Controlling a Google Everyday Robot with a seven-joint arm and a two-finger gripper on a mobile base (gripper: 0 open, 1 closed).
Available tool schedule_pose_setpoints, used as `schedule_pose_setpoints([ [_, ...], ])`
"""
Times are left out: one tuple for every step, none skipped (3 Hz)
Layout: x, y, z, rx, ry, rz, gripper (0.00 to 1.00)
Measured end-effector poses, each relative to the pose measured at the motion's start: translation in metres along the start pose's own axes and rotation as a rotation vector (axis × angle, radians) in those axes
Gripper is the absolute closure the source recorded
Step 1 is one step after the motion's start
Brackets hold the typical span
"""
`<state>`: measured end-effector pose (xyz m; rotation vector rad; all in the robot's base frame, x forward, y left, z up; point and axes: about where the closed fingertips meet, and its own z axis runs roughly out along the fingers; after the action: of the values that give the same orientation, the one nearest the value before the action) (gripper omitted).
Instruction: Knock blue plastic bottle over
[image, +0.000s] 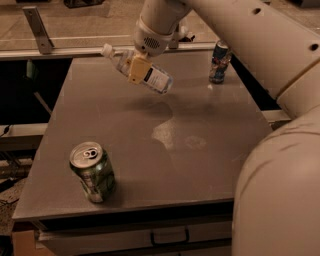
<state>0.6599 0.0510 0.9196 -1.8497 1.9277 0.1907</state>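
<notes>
A grey table (210, 170) with a front drawer (169, 236) stands in dim, warm light. A pale rail (60, 51) runs behind it, perhaps a ledge. Above the table's far half, the gripper (139, 70) clasps the blue plastic bottle (156, 80).

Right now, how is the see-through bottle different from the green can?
The blue plastic bottle is tilted, white cap up-left, while the green can stands upright. The bottle is held in the gripper above the far side of the table; the can sits alone near the front left corner. The bottle is clear and slim, the can green and stubby. Both are drink containers.
</notes>
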Motion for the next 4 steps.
schedule_pose_setpoints([
  [0.000, 0.006, 0.028, -0.059, 0.049, -0.033, 0.83],
  [-0.001, 0.012, 0.050, -0.109, 0.071, -0.052, 0.59],
  [-0.004, 0.018, 0.063, -0.139, 0.079, -0.068, 0.36],
  [-0.005, 0.022, 0.069, -0.152, 0.081, -0.075, 0.13],
])
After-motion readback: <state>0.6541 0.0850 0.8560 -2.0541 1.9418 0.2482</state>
